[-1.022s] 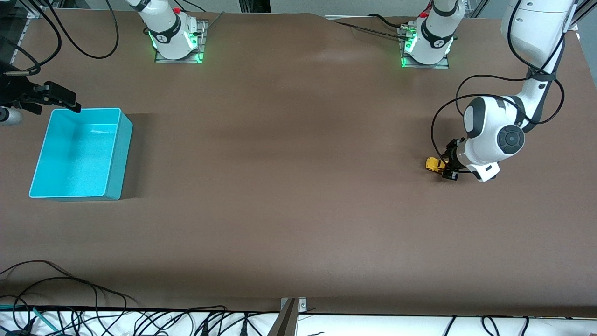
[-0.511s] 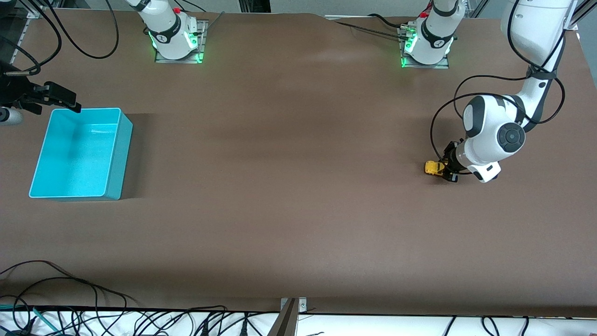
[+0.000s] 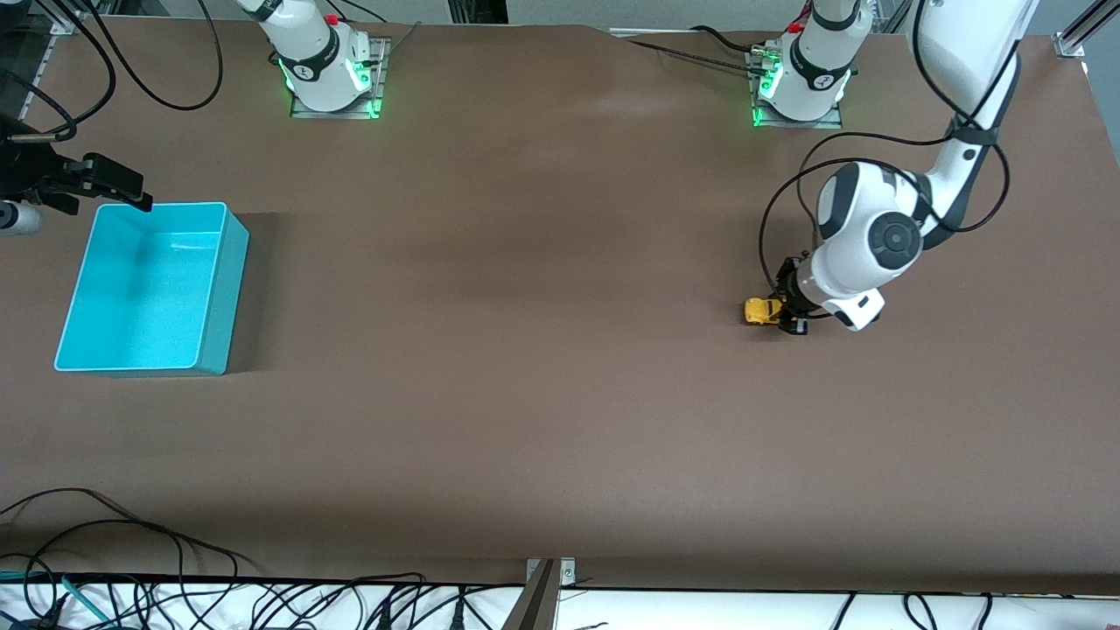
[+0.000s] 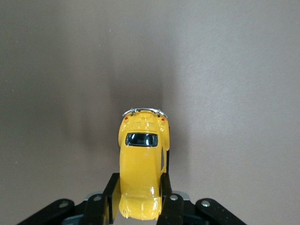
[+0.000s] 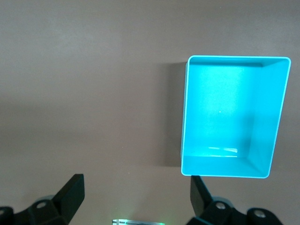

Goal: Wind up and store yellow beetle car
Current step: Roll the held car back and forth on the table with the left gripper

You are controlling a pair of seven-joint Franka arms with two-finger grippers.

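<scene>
Where the brown table [image 3: 560, 350] runs toward the left arm's end, the yellow beetle car [image 3: 761, 311] is held low above its surface, roughly midway between the bases' edge and the edge nearest the front camera. The left tool [image 3: 784, 313] is clamped on the car: in the left wrist view its two black fingers [image 4: 110, 197] press against the sides of the rounded body [image 4: 140, 171], gripping one end, while the other end with the dark window and chrome bumper sticks out clear of the fingers. The car's body lies level above the table, and a soft shadow falls on the surface just beside it. The white left arm bends down over this spot, with a black cable looping around its wrist.

Well apart from the car, at the right arm's end of the table, stands the turquoise bin [image 3: 223, 289], upright, with nothing visible inside. The right tool [image 3: 96, 185] waits in the air just beside the bin's corner on the bases' side, its fingers [image 5: 70, 194] spread wide and holding nothing; its wrist view looks down into the bin [image 5: 185, 117].
</scene>
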